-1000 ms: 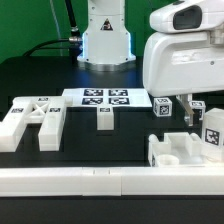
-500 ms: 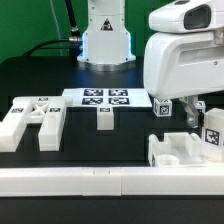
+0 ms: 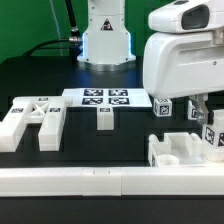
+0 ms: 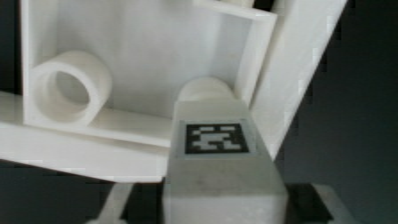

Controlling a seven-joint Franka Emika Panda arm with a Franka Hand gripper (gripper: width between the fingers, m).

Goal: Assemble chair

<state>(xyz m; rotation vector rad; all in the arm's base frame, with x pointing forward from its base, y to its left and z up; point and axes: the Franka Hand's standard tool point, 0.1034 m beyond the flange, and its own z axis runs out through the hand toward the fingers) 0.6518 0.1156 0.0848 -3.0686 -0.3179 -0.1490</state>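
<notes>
A tagged white bar (image 4: pixel 217 150) tight between the jaws, close by the holed slab (image 3: pixel 172 150) at the exterior view's right

You're working over a black table (image 3: pixel 40 85) whose matte top takes only a faint sheen from the even, soft light, and the shadows on it are soft-edged. Behind it, at the exterior view's left, a green backdrop (image 3: pixel 28 25) closes off the rear, and the marker board (image 3: pixel 105 97) lies flat on the tabletop in the middle ground. Along the near edge a long plain white rail (image 3: pixel 70 182) runs across the whole width, with a dark strip below it.
</notes>
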